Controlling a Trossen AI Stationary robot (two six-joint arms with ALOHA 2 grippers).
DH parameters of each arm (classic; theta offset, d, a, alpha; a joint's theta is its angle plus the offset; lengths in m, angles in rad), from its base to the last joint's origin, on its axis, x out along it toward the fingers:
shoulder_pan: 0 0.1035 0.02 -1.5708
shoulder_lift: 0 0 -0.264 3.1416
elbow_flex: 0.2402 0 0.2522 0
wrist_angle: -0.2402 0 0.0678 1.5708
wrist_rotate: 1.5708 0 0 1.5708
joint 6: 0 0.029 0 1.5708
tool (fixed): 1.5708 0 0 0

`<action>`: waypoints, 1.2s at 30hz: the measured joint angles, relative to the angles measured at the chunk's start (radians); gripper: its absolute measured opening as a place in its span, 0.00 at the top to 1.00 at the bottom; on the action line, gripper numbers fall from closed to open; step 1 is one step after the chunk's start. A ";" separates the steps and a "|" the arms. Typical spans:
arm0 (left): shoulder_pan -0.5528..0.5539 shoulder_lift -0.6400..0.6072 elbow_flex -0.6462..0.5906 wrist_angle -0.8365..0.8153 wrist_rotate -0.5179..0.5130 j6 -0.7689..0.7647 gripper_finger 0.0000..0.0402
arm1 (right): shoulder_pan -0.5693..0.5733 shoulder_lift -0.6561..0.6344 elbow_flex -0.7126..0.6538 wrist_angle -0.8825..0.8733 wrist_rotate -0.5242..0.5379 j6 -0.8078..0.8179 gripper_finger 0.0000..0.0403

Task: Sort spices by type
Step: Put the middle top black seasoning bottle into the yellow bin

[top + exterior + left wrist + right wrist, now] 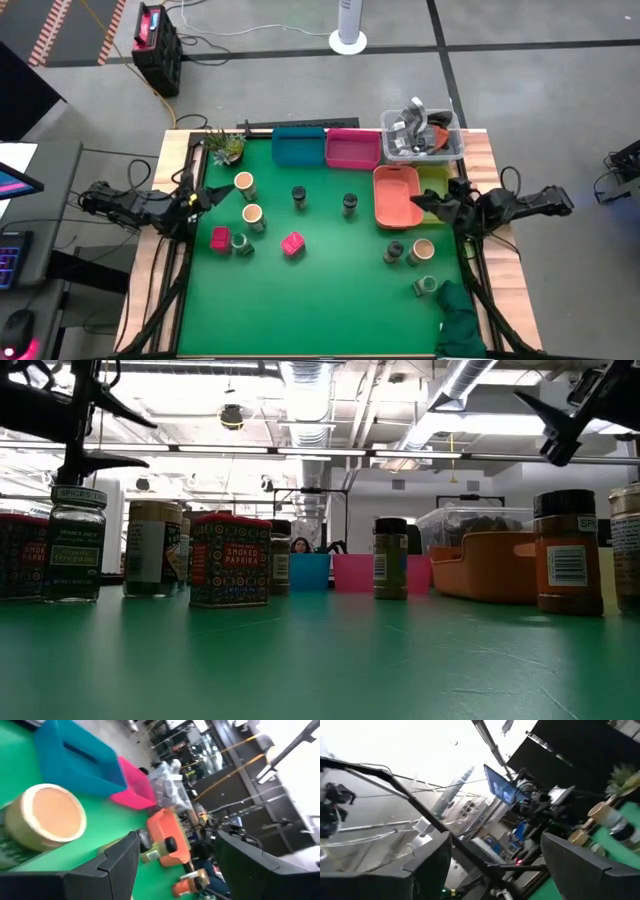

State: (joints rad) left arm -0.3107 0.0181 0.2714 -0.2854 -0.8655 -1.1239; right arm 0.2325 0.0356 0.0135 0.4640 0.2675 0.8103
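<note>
We see a green-topped desk (pixel 330 300) from above with the spices spread over it. On its left half stand two tan-topped jars (pixel 244 183), one behind the other, with a pink-red tin (pixel 220 238) and a green-topped jar (pixel 240 244) just beside each other nearer the front edge. A second pink-red tin (pixel 292 244) lies a little to the right of them, tilted. Near the middle two dark-capped jars (pixel 299 195) stand apart from one another. On the right half a dark-topped jar (pixel 394 252) and another tan-topped jar (pixel 423 250) stand side by side, and one more jar (pixel 425 287) lies near a dark green cloth (pixel 462 320) at the front right corner.

Along the back edge sit a blue bin (pixel 298 146), a pink bin (pixel 352 148) and a clear tub (pixel 422 135) of grey parts; an orange bin (pixel 396 196) lies in front of the tub. A small plant (pixel 226 147) stands at the back left corner.

Our left gripper (pixel 207 196) hangs at the left edge of the desk, just beside the rear tan-topped jar; its fingers (pixel 117 865) stand apart with nothing between them. Our right gripper (pixel 428 202) hovers at the right edge, over the orange bin, its fingers (pixel 430 862) parted and empty too.

In the low view the tins read smoked paprika, and both grippers are raised clear of the desk.
</note>
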 joint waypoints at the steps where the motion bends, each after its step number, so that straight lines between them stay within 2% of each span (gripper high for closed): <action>1: 0.000 0.001 0.000 0.028 0.004 0.030 0.40 | 0.000 0.010 0.014 -0.032 0.013 -0.022 0.18; 4: 0.000 0.019 0.002 0.124 0.009 0.130 0.40 | 0.000 0.061 0.103 -0.180 0.081 -0.067 0.18; 7: 0.000 0.068 0.044 0.131 0.009 0.198 0.40 | 0.000 0.159 0.232 -0.397 0.146 -0.109 0.18; 13: 0.000 0.237 0.171 0.101 -0.017 0.322 0.40 | 0.000 0.460 0.527 -0.732 0.208 -0.192 0.18; 17: 0.008 0.348 0.280 0.020 -0.100 0.349 0.40 | -0.021 0.692 0.717 -0.932 0.228 -0.242 0.18; 20: 0.046 0.405 0.382 -0.109 -0.105 0.292 0.40 | -0.061 0.863 0.853 -1.047 0.203 -0.302 0.18; 24: 0.116 0.460 0.525 -0.307 -0.020 0.239 0.40 | -0.123 1.067 1.024 -1.137 0.088 -0.458 0.18; 28: 0.179 0.515 0.635 -0.428 0.088 0.256 0.40 | -0.181 1.238 1.153 -1.184 -0.036 -0.606 0.15; 33: 0.230 0.586 0.708 -0.529 0.216 0.342 0.40 | -0.245 1.407 1.260 -1.227 -0.098 -0.652 0.04; 36: 0.254 0.622 0.715 -0.535 0.297 0.396 0.40 | -0.281 1.499 1.314 -1.279 -0.110 -0.639 0.02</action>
State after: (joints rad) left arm -0.0565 0.6403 0.9863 -0.8206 -0.5687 -0.7277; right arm -0.0488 1.5342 1.3276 -0.8152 0.1580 0.1716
